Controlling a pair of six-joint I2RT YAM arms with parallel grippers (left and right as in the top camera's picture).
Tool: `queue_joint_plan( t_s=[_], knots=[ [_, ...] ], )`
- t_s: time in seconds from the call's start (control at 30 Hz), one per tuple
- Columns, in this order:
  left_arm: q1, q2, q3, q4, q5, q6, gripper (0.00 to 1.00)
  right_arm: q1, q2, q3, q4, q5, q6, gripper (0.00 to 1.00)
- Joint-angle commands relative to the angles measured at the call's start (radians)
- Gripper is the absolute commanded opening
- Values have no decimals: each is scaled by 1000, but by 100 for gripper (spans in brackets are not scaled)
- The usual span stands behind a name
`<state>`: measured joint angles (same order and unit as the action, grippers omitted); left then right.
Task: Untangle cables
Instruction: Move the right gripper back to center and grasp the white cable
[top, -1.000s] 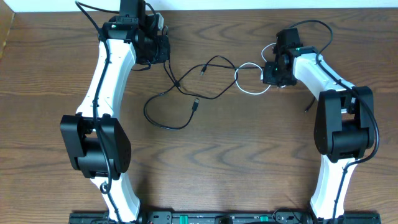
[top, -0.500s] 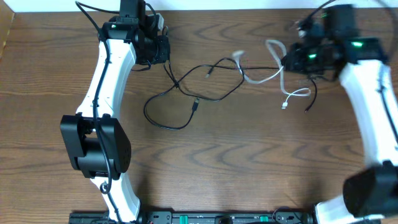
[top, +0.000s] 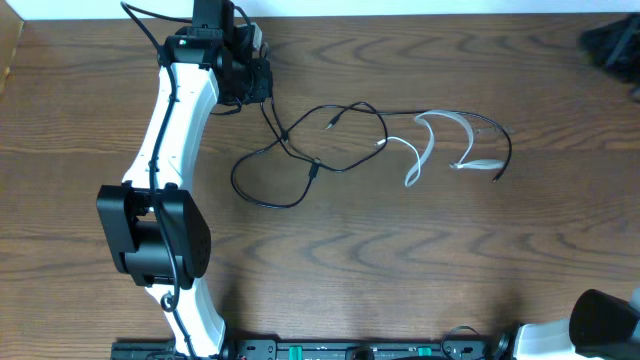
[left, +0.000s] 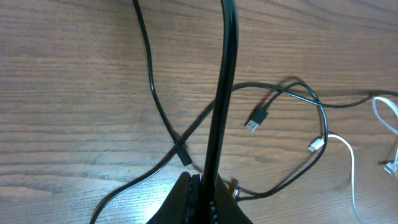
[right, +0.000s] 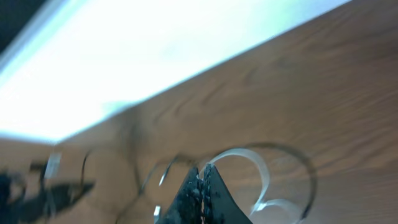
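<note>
Left jaws are pressed together, pinching the black cable (left: 221, 81) - in the left wrist view the cord rises straight up out of them. Past the tips the same cable loops over the bench (left: 74, 93) and crosses itself just ahead of them. Its dark USB plug (left: 255, 121) lies further ahead and off to one side, not touching the jaws. The white cable (top: 428, 150) lies flat, well apart from the left jaws, beyond the black loops. One small white plug (left: 316, 145) sits right at the edge of a black loop; can't tell if it touches. Overhead, the black cable's far end arcs around the white curls. Right jaws are pressed together with nothing between them - the right wrist view is blurred, and both cables show as curves on the bench ahead of the tips, apart from them.
</note>
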<state>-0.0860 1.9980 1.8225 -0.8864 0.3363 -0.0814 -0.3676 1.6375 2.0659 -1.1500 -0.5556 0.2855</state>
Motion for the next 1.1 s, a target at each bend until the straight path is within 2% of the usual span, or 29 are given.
queue_joint_plan(
  t_s=[0.0, 0.13, 0.2, 0.23, 0.27, 0.3, 0.33, 0.4, 0.53, 0.77, 0.87, 1.07],
  knots=[
    [3, 16, 0, -2, -16, 4, 7, -58, -17, 64, 0, 114, 76, 1],
    [2, 16, 0, -2, -16, -6, 7, -7, 8, 46, -61, 120, 12, 3],
    [2, 16, 0, -3, -16, -6, 7, 55, 37, 21, -89, 119, -42, 14],
    [3, 16, 0, -3, -16, -6, 7, 86, 51, 10, -97, 119, -74, 27],
    [2, 16, 0, -3, -16, -6, 7, 113, 64, 1, -102, 119, -101, 34],
    [3, 16, 0, -3, -16, -6, 7, 158, 85, -11, -111, 119, -134, 47],
    [3, 16, 0, -3, -16, -6, 7, 198, 105, -22, -119, 119, -158, 53],
    [2, 16, 0, -3, -16, -6, 7, 283, 156, -41, -133, 119, -204, 59],
    [3, 16, 0, -3, -17, -6, 7, 392, 254, -64, -182, 119, -271, 65],
    [3, 16, 0, -3, -17, -6, 7, 552, 472, -68, -253, 24, -425, 65],
    [3, 16, 0, -3, -17, -6, 8, 617, 570, -68, -242, 21, -441, 82],
    [3, 16, 0, -3, -17, -6, 7, 728, 696, -68, -139, 23, -440, 83]
  ],
)
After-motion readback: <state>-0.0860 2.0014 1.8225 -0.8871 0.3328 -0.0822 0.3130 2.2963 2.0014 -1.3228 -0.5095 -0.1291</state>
